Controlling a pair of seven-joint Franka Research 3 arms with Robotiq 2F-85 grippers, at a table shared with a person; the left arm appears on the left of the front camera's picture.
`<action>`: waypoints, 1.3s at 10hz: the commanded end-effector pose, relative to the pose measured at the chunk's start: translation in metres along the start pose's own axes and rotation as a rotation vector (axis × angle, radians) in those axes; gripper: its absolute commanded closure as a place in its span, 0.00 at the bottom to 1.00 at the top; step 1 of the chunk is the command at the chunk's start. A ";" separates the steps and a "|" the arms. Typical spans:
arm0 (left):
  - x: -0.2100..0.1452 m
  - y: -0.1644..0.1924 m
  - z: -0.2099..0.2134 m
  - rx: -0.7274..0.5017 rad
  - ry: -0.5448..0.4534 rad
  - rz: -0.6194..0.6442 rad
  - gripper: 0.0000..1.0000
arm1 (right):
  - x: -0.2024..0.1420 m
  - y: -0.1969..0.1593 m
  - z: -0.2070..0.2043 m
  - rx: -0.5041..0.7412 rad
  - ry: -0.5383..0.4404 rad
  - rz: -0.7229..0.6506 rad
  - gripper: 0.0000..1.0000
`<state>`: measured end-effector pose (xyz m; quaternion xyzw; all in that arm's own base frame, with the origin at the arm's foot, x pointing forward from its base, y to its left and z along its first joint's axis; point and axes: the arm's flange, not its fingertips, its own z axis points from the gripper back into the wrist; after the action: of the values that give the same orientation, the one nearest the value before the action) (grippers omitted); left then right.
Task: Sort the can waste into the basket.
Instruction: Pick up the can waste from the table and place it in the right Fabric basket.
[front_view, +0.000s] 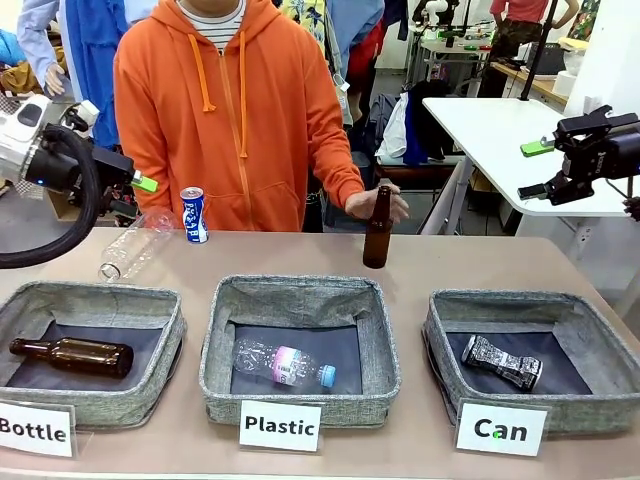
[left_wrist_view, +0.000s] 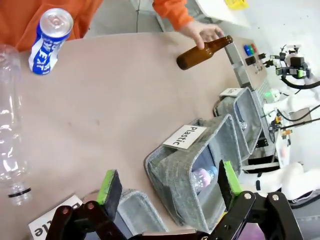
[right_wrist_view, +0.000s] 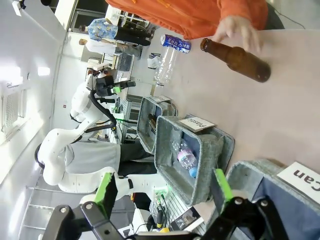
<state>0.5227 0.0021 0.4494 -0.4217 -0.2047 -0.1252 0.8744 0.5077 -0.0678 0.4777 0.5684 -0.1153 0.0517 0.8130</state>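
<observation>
The blue-and-white can (front_view: 193, 215) stands upright on the table's far left, just in front of the person; it also shows as the can (left_wrist_view: 50, 40) and the can (right_wrist_view: 176, 43). The crushed black-and-white can (front_view: 502, 362) lies inside the basket (front_view: 440, 322) at the right, behind the "Can" card (front_view: 499, 429). That basket's rim (right_wrist_view: 250, 175) shows in the right wrist view. My left gripper (front_view: 138, 195) hovers open, left of the blue can, with its fingers (left_wrist_view: 110, 187) apart and nothing between them. My right gripper (front_view: 535, 170) hangs open and high at the far right, fingers (right_wrist_view: 220, 185) spread on nothing.
A person's hand (front_view: 372, 203) holds an upright brown bottle (front_view: 377, 230) at the table's far middle. A clear plastic bottle (front_view: 135, 245) lies near the blue can. The "Plastic" basket (front_view: 300, 300) holds a clear bottle; the "Bottle" basket (front_view: 165, 340) holds a brown one.
</observation>
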 end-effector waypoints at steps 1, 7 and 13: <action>-0.005 -0.005 -0.001 0.002 -0.027 -0.039 0.00 | 0.001 0.003 0.002 0.000 0.010 0.004 0.00; 0.053 0.043 -0.015 -0.091 0.014 -0.782 0.00 | 0.001 0.003 0.002 0.000 0.010 0.004 0.00; 0.022 0.030 0.191 -0.238 -0.065 -0.736 0.00 | 0.001 0.003 0.002 0.000 0.010 0.004 0.00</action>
<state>0.5488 0.1169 0.4900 -0.3910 -0.3539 -0.4851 0.6975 0.5077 -0.0685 0.4780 0.5684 -0.1157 0.0514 0.8129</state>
